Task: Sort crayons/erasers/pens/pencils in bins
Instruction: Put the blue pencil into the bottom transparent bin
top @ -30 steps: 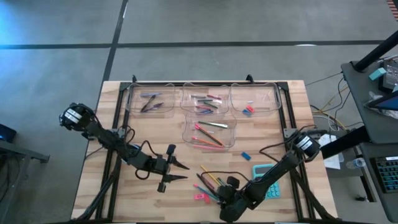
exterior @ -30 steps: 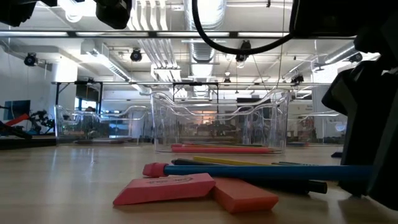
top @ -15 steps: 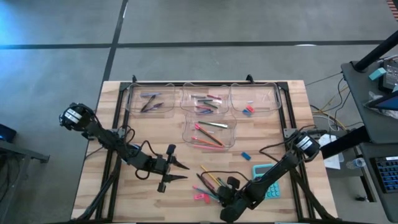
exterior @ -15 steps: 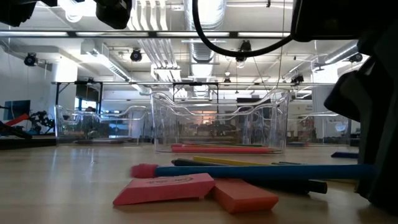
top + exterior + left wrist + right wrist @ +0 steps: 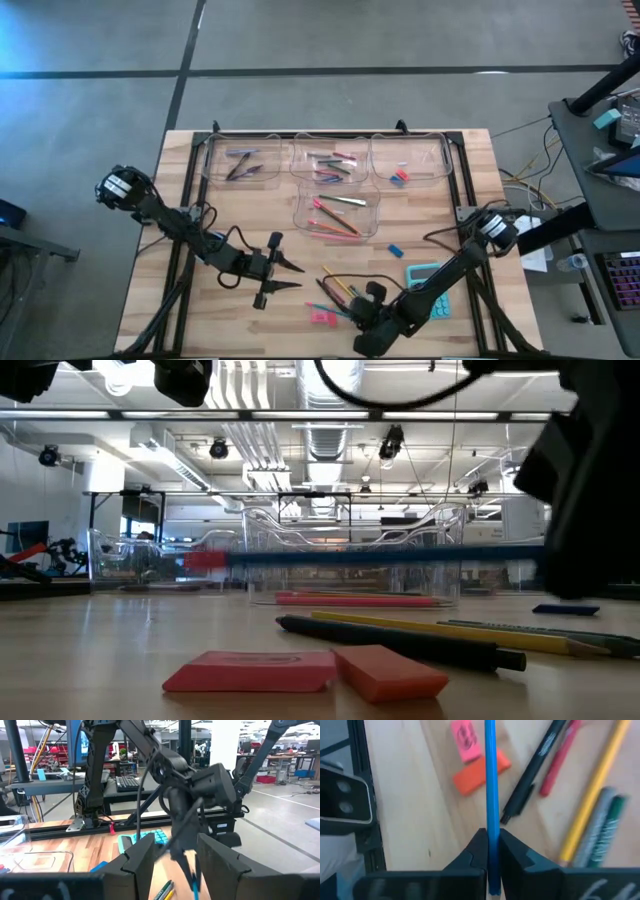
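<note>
Right wrist view showed the right gripper [image 5: 490,851] with its two fingers [image 5: 474,855] pinched on a blue pencil [image 5: 490,780], which ran straight out ahead of them, lifted off the table [image 5: 415,820]. Beneath and beyond the fingertips lay a pink eraser [image 5: 465,741] and an orange eraser [image 5: 481,772] touching each other, a black pen [image 5: 534,770] just beside them, then a red stick [image 5: 559,761], a yellow pencil [image 5: 594,790] and a green pencil [image 5: 609,827] farther out to the side. Low view caught the blue pencil hanging level in the air with a red tip, crossing in front of the nearest clear bin [image 5: 352,555], while the erasers and the pen lay on the wood underneath.

From above, the right gripper sat at the table's near edge amid the loose pile, the teal calculator [image 5: 424,283] close behind its arm and a small blue eraser [image 5: 395,250] beyond that. Three bins [image 5: 240,160] stood in a row at the far edge, with a fourth just in front of the middle one.

The left gripper [image 5: 290,275] waited well to the side of the pile, fingers spread with nothing between them.
</note>
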`<state>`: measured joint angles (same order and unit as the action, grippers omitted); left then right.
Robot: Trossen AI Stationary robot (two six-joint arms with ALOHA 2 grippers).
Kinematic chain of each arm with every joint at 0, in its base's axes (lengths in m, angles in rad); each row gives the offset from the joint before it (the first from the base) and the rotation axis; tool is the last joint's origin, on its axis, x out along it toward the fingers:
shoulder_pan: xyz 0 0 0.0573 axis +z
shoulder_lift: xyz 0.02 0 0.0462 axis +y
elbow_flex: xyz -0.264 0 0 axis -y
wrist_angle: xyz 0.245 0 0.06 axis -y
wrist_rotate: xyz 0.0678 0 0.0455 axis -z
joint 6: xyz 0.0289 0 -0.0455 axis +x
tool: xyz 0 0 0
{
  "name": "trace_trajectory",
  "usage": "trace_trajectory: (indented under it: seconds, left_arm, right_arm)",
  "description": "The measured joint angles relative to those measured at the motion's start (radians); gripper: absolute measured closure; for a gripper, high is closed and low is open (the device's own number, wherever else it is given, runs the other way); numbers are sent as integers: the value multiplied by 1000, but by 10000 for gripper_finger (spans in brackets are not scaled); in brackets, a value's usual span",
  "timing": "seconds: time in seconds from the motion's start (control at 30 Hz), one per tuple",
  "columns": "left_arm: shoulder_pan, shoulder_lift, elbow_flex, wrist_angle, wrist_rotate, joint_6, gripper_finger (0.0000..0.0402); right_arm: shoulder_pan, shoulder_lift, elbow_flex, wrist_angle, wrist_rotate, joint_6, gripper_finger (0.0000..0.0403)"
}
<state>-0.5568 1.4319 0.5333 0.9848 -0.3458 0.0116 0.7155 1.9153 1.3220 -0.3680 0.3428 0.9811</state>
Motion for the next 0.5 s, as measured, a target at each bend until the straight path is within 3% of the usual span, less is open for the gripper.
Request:
trace_trajectory:
  seconds: [0.27,0.5]
  left_arm:
    - [0,-3,1,-1,0,0,268]
    - [0,-23,25,5,0,-3,268]
  right_arm:
    - [-37,-159,-1,-187,176,-115,388]
    - [-180,-293,-3,-395,272,-277,389]
